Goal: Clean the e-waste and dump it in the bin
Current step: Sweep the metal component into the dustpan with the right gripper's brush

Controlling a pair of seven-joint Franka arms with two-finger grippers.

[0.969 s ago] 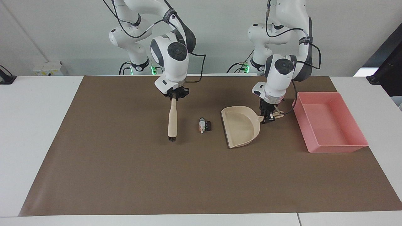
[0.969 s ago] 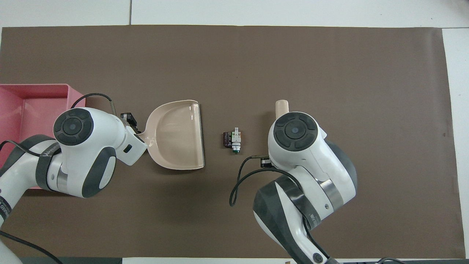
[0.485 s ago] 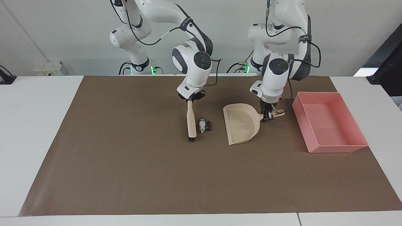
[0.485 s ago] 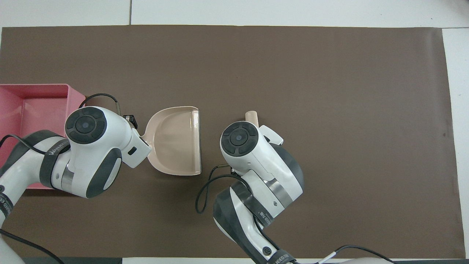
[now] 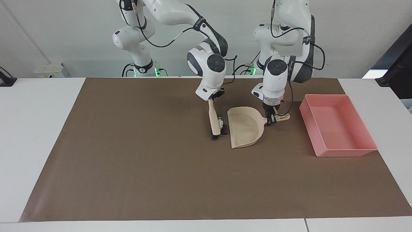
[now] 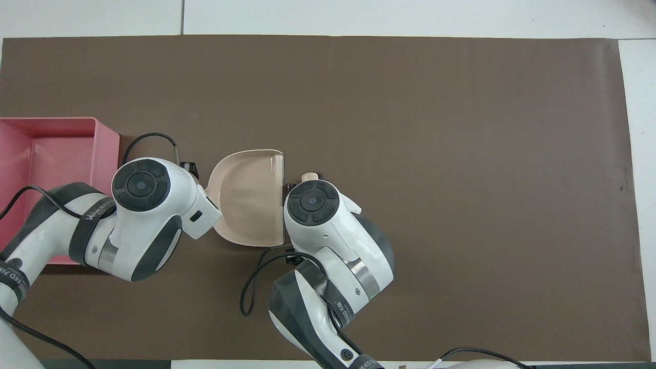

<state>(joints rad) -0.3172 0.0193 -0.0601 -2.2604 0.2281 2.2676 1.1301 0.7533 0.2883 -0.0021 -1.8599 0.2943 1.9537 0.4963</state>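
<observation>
The e-waste [image 5: 221, 122], a white-grey bit and a black bit, lies on the brown mat between the brush and the open edge of the beige dustpan [image 5: 245, 127]. My right gripper [image 5: 212, 98] is shut on the handle of the beige brush [image 5: 214, 117]; its black bristles [image 5: 215, 137] touch the mat beside the bits. My left gripper [image 5: 270, 120] is shut on the dustpan's handle [image 5: 281, 118] and holds the pan on the mat. The pink bin [image 5: 349, 150] stands toward the left arm's end of the table. In the overhead view the right hand hides part of the e-waste; the dustpan [image 6: 251, 205] and bin [image 6: 105, 154] show.
The brown mat [image 5: 128, 161] covers most of the white table [image 5: 32, 129]. The two hands are on opposite sides of the dustpan. Cables hang from both wrists.
My right gripper has swept the brush toward the left arm's end, pushing the e-waste up to the dustpan's open edge. The left gripper has shifted the dustpan slightly toward the brush.
</observation>
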